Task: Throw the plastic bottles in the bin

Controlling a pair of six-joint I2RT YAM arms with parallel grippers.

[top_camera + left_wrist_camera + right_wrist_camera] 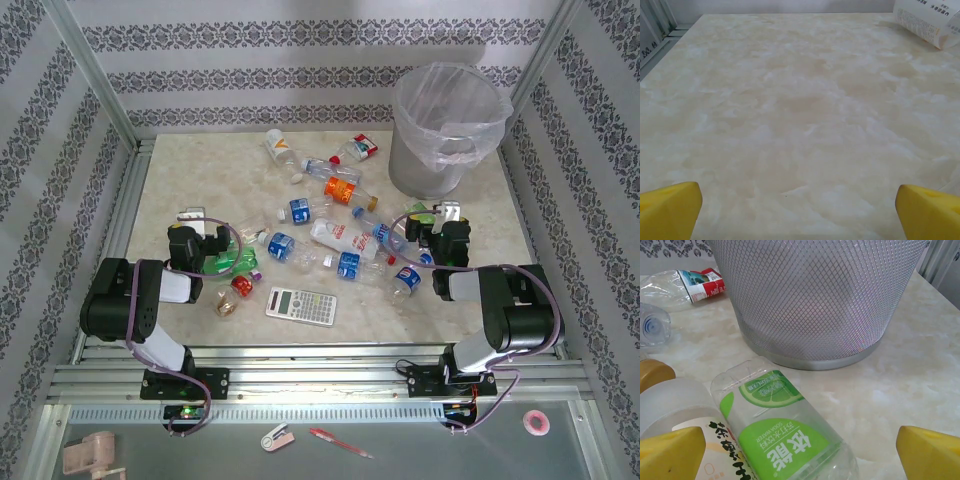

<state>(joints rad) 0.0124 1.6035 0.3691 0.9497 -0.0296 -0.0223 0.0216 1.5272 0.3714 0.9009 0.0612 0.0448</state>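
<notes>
Beige marbled worktop (200, 170) carried the bottles, bin and calculator. The plastic bottles (335, 237) lay on their sides, scattered across its middle, from between the two arms up toward the far wall. The bin (447, 130), a grey mesh wastebasket with a translucent liner, stood upright at the far right of the worktop, apart from most of the bottles. A grey calculator (301, 305) lay flat at the near edge of the cluster.

The left gripper (799, 212) was fully open and held nothing. Its yellow fingertips (670, 210) framed bare worktop, with a white-labelled bottle (927, 22) lying well ahead to the right. In the top view, a crushed green bottle (232, 263) lay just right of this gripper.

The right gripper (800, 455) was also fully open, with nothing gripped. A clear lime-label bottle (785, 435) lay on the worktop between its fingertips, beside a pale tea bottle (680, 405); contact with the fingers could not be determined. The bin's mesh wall stood just beyond. A red-labelled bottle (695, 282) lay to the left of the bin.
</notes>
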